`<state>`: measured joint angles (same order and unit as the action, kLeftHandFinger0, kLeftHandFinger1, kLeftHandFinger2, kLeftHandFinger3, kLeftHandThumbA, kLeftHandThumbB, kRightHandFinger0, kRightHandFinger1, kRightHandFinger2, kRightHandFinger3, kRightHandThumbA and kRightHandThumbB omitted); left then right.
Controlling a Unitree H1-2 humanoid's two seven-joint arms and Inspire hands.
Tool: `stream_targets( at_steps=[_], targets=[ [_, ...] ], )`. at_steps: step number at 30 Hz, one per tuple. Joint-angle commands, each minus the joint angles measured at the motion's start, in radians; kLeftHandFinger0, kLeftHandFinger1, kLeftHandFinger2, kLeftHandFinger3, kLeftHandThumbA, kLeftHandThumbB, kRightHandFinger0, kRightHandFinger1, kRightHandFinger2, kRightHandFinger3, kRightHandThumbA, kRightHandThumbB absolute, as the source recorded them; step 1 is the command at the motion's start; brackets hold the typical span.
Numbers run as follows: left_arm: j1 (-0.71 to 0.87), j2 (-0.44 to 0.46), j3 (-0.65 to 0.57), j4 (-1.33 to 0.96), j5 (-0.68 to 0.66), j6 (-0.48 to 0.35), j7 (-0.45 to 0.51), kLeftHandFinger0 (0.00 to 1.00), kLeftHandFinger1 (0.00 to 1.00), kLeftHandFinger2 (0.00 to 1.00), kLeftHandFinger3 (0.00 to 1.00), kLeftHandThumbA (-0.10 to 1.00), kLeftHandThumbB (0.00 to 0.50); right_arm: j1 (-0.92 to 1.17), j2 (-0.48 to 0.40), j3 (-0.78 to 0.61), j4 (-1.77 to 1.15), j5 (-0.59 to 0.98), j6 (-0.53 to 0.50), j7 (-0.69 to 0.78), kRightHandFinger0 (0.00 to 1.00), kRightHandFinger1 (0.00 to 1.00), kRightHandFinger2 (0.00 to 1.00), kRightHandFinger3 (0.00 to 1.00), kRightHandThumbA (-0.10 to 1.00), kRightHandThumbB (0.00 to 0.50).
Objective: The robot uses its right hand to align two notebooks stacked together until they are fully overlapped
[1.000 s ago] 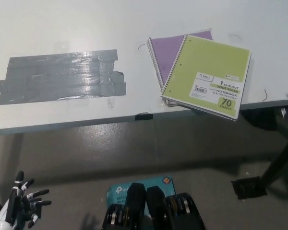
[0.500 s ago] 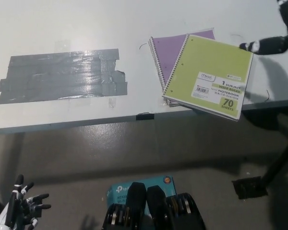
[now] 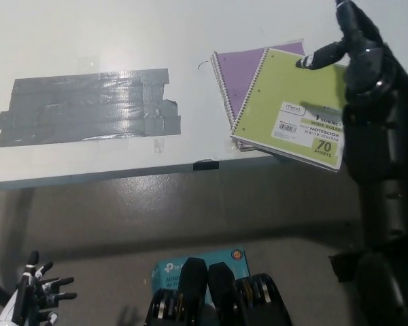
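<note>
A green spiral notebook [image 3: 285, 102] lies skewed on top of a purple notebook [image 3: 236, 71] at the right of the white table [image 3: 122, 41]; the purple cover shows at the upper left. My black right hand [image 3: 350, 44] hovers over the green notebook's far right corner, fingers apart and holding nothing, one finger pointing left across the cover. The black forearm hides the notebook's right edge. My white left hand [image 3: 34, 295] hangs low at the bottom left, fingers spread, holding nothing.
A patch of grey tape [image 3: 88, 105] covers the table's left part. The table's front edge [image 3: 122, 173] runs across the middle. On the floor below lie a teal box [image 3: 190, 261] and a black stand foot [image 3: 347, 265].
My right arm has come in from the right and now reaches over the green notebook's right side. The left hand has sunk slightly lower. The notebooks have not moved.
</note>
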<state>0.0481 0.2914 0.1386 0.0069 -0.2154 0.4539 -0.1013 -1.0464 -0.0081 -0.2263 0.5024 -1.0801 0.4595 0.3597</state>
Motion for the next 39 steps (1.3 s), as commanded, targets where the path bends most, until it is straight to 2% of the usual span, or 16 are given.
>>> stream_targets(
  at_steps=[1, 2, 5, 8, 10, 14, 18, 22, 26, 28, 31, 34, 35, 38, 39],
  targets=[
    [0.007, 0.027, -0.011, -0.036, 0.009, 0.016, -0.023, 0.44, 0.61, 0.7, 1.0, 1.0, 0.444, -0.064, 0.026, -0.054, 0.016, -0.141, 0.011, -0.077, 1.0, 1.0, 1.0, 1.0, 1.0, 0.429],
    [0.005, 0.027, -0.01, -0.031, 0.002, 0.016, -0.026, 0.46, 0.62, 0.69, 1.0, 1.0, 0.417, -0.062, 0.033, -0.07, 0.038, -0.153, 0.011, -0.085, 1.0, 1.0, 1.0, 1.0, 1.0, 0.418],
    [0.006, 0.027, -0.017, -0.034, 0.003, 0.016, -0.019, 0.45, 0.63, 0.69, 1.0, 1.0, 0.404, -0.049, 0.042, -0.091, 0.059, -0.155, 0.011, -0.115, 1.0, 1.0, 1.0, 1.0, 1.0, 0.409],
    [0.005, 0.025, -0.025, -0.034, 0.008, 0.016, -0.014, 0.43, 0.63, 0.7, 1.0, 1.0, 0.428, -0.027, 0.044, -0.073, 0.077, -0.17, 0.011, -0.164, 1.0, 1.0, 1.0, 1.0, 1.0, 0.406],
    [0.006, 0.026, -0.026, -0.036, 0.006, 0.016, -0.018, 0.5, 0.66, 0.73, 1.0, 1.0, 0.429, -0.011, 0.058, -0.069, 0.092, -0.172, 0.011, -0.2, 1.0, 1.0, 1.0, 1.0, 1.0, 0.389],
    [0.011, 0.019, -0.035, -0.041, 0.0, 0.016, -0.021, 0.51, 0.68, 0.73, 1.0, 1.0, 0.436, 0.018, 0.068, -0.051, 0.112, -0.139, 0.011, -0.262, 1.0, 1.0, 1.0, 1.0, 1.0, 0.377],
    [0.009, 0.015, -0.051, -0.041, 0.008, 0.016, -0.023, 0.5, 0.66, 0.78, 1.0, 1.0, 0.433, 0.039, 0.09, -0.051, 0.137, -0.085, 0.011, -0.316, 1.0, 1.0, 1.0, 1.0, 1.0, 0.374],
    [0.008, 0.018, -0.061, -0.043, 0.019, 0.008, -0.027, 0.46, 0.66, 0.75, 1.0, 1.0, 0.434, 0.05, 0.096, -0.025, 0.156, -0.05, 0.011, -0.334, 1.0, 1.0, 1.0, 1.0, 1.0, 0.372],
    [0.006, 0.016, -0.071, -0.047, 0.02, 0.015, -0.024, 0.43, 0.65, 0.72, 1.0, 1.0, 0.446, 0.068, 0.092, 0.02, 0.161, -0.006, 0.011, -0.323, 1.0, 1.0, 1.0, 1.0, 1.0, 0.379],
    [0.002, 0.021, -0.073, -0.042, 0.019, 0.01, -0.029, 0.47, 0.67, 0.71, 1.0, 1.0, 0.454, 0.066, 0.082, 0.049, 0.18, 0.027, 0.011, -0.327, 1.0, 1.0, 1.0, 1.0, 1.0, 0.393],
    [-0.002, 0.023, -0.075, -0.037, 0.018, 0.005, -0.031, 0.47, 0.65, 0.7, 1.0, 1.0, 0.465, 0.075, 0.059, 0.107, 0.189, 0.059, 0.011, -0.335, 1.0, 1.0, 1.0, 1.0, 1.0, 0.403],
    [-0.003, 0.019, -0.078, -0.04, 0.021, 0.004, -0.028, 0.45, 0.64, 0.72, 1.0, 1.0, 0.453, 0.089, 0.034, 0.162, 0.201, 0.078, 0.009, -0.322, 1.0, 1.0, 1.0, 1.0, 1.0, 0.39],
    [-0.003, 0.019, -0.078, -0.04, 0.021, 0.004, -0.028, 0.45, 0.64, 0.72, 1.0, 1.0, 0.461, 0.089, 0.031, 0.169, 0.202, 0.085, 0.01, -0.324, 1.0, 1.0, 1.0, 1.0, 1.0, 0.37],
    [-0.006, 0.024, -0.084, -0.047, 0.021, 0.01, -0.034, 0.46, 0.67, 0.72, 1.0, 1.0, 0.447, 0.116, 0.002, 0.221, 0.211, 0.083, 0.011, -0.303, 1.0, 1.0, 1.0, 1.0, 1.0, 0.368],
    [-0.007, 0.025, -0.085, -0.046, 0.021, 0.011, -0.034, 0.45, 0.64, 0.71, 1.0, 1.0, 0.467, 0.128, -0.003, 0.233, 0.211, 0.095, 0.011, -0.303, 1.0, 1.0, 1.0, 1.0, 1.0, 0.361]
  ],
)
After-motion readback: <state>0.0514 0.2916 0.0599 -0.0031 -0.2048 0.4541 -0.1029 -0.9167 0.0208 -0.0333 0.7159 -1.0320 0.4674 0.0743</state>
